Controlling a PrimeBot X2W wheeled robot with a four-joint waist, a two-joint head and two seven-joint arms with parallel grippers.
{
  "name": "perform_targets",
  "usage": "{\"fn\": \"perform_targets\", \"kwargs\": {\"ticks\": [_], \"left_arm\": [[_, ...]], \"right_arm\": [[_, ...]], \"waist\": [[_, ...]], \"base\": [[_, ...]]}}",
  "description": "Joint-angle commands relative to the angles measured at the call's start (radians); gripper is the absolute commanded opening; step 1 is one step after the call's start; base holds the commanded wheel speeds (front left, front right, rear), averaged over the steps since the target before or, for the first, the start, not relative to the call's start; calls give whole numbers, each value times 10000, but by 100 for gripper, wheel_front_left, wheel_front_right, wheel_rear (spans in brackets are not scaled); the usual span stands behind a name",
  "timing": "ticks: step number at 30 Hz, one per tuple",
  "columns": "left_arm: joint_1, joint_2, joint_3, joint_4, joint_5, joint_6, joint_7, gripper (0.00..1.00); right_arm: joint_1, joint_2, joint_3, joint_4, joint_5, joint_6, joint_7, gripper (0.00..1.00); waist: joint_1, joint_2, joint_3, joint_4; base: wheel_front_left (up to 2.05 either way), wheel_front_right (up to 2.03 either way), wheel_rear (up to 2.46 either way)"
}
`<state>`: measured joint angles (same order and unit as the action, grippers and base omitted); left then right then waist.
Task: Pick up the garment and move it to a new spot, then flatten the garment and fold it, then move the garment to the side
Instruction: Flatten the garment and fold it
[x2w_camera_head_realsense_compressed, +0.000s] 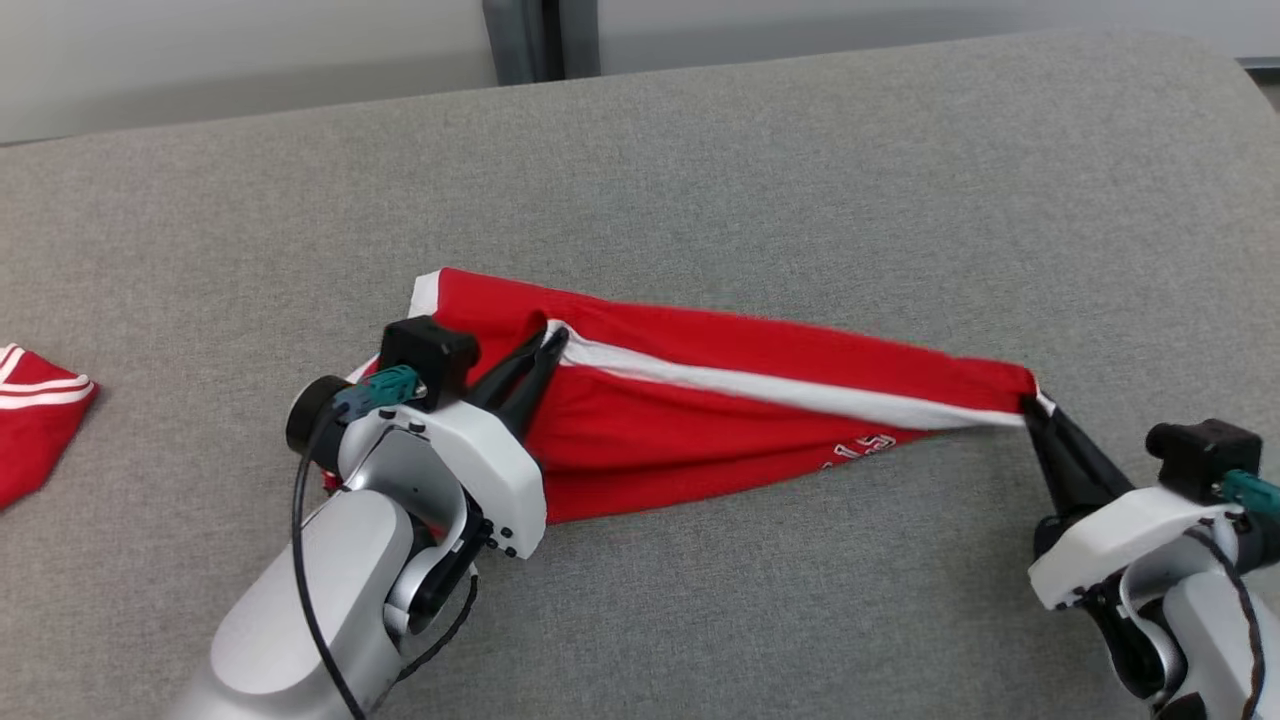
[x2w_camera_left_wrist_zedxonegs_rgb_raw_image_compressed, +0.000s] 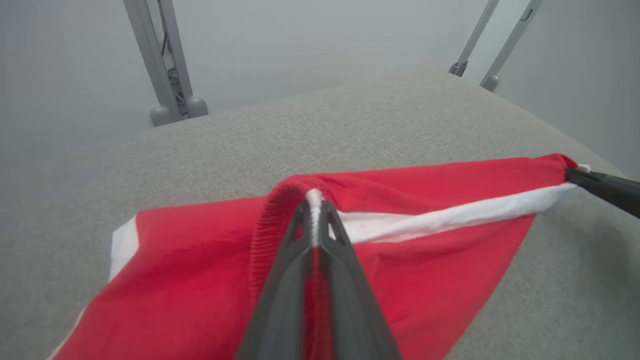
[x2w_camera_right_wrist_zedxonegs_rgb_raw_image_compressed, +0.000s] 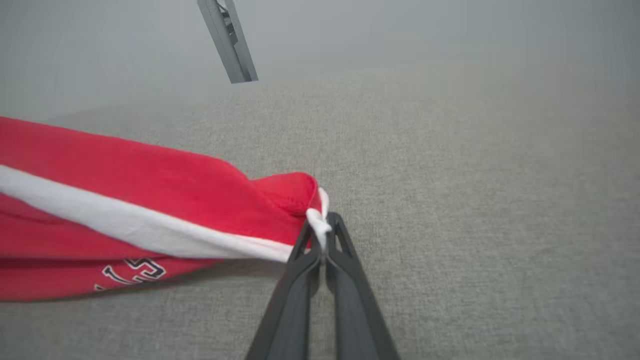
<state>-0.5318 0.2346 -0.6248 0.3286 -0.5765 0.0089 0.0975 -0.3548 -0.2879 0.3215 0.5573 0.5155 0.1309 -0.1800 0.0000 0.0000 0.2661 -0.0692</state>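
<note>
Garment (x2w_camera_head_realsense_compressed: 700, 420) strung between left claw (x2w_camera_head_realsense_compressed: 553, 340), right claw (x2w_camera_head_realsense_compressed: 1030, 404)

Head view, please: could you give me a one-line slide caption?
Left gripper and right gripper pinch the red garment, stretched between them over the grey surface.

Grey fabric tabletop (x2w_camera_head_realsense_compressed: 800, 180), rounded at its far right corner: the white-striped red garment (x2w_camera_head_realsense_compressed: 700, 420) lies mid-surface, a second red piece (x2w_camera_head_realsense_compressed: 35, 420) well apart to its left.
</note>
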Motion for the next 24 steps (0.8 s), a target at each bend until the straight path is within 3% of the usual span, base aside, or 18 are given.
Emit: {"fn": "perform_targets", "kwargs": {"ticks": [1, 6, 14, 24], "left_arm": [[110, 100, 140, -227, 58, 116, -179, 0], [364, 466, 438, -1178, 236, 509, -632, 0], [387, 1094, 1065, -3151, 690, 1214, -1258, 0], [268, 1715, 1769, -5709, 1243, 2022, -1420, 0]], "right_arm": [[-18, -125, -203, -250, -15, -1, -288, 0], [-6, -74, -840, -1877, -644, -1, -824, 0], [121, 607, -2117, -4491, -834, -1, -853, 0], [-143, 950, -2778, -6982, -687, 0, 85, 0]], "waist": [[0, 0, -141, -25], [0, 0, -490, -67], [0, 0, -1085, 211], [0, 0, -1525, 542]], "base": [[0, 0, 0], [0, 0, 0], [0, 0, 0], [0, 0, 0]]}}
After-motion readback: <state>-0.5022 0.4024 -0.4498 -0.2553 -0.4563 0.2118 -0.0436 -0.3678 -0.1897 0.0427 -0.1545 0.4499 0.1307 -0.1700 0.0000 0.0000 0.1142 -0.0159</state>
